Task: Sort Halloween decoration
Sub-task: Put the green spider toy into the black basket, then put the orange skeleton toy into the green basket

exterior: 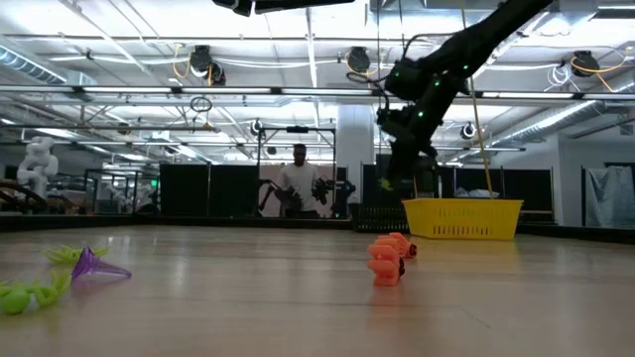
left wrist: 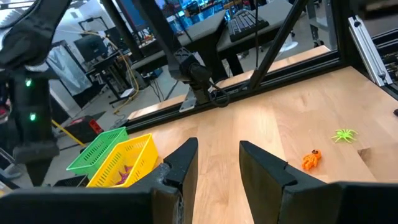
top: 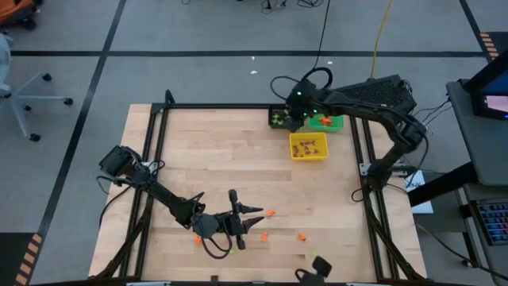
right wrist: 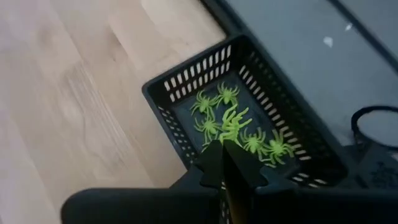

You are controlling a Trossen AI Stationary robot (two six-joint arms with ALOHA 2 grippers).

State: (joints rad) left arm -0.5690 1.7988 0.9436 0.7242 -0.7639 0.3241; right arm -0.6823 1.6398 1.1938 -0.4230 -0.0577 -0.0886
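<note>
Green bin (top: 326,122) mostly hidden under right arm; trinkets inside yellow bin (top: 309,147) too small to identify.

Right gripper (right wrist: 225,163) pinched closed, raised, left gripper (left wrist: 217,158) parted, higher.

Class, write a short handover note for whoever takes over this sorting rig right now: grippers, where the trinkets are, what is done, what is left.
Right gripper: over the black bin at the table's far edge, shut on a light-green spider, not yet dropped.
Left gripper: near the table's front edge, jaws apart, holding nothing.
Done: several green spiders lie in the black bin; purple-red pieces lie in the yellow bin. The green bin stands beside them; an orange trinket can be seen in it.
Left: loose orange trinkets, a green spider and a purple piece on the table.
</note>
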